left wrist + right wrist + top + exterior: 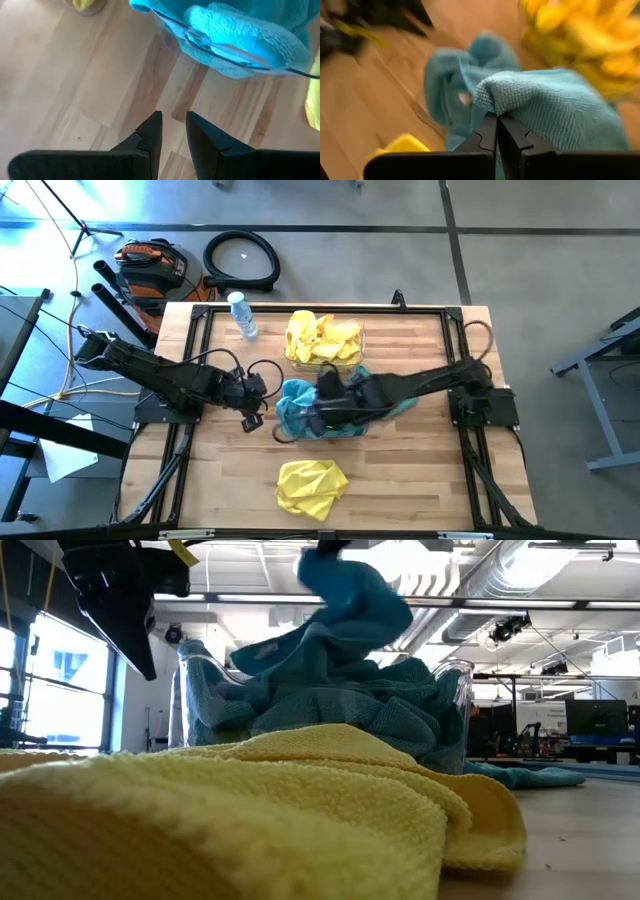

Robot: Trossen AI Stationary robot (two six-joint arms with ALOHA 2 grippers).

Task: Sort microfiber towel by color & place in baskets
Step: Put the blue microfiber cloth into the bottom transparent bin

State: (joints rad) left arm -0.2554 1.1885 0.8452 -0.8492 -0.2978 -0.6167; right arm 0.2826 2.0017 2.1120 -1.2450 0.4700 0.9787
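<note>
1. High view: a teal towel (300, 402) is held by the right gripper (322, 385) over the teal-filled basket (282, 418) mid-table; a yellow towel (311, 486) lies near the front edge, with bare worktop around it
2. Low view: soft, light cloth is seen; a raised fold is judged best to pinch
3. Left wrist view: the left gripper (173, 131) is seen empty, slightly parted
4. Right wrist view: the fingers are clenched on teal cloth

An industrial lab or workshop: exposed ceiling ducts (520, 580), concrete floor (540, 260), monitors (596, 720) behind the wooden desk (400, 470).

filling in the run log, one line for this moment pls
right gripper: shut on teal towel, over teal basket | left gripper: empty, beside basket | yellow towel: on table
</note>
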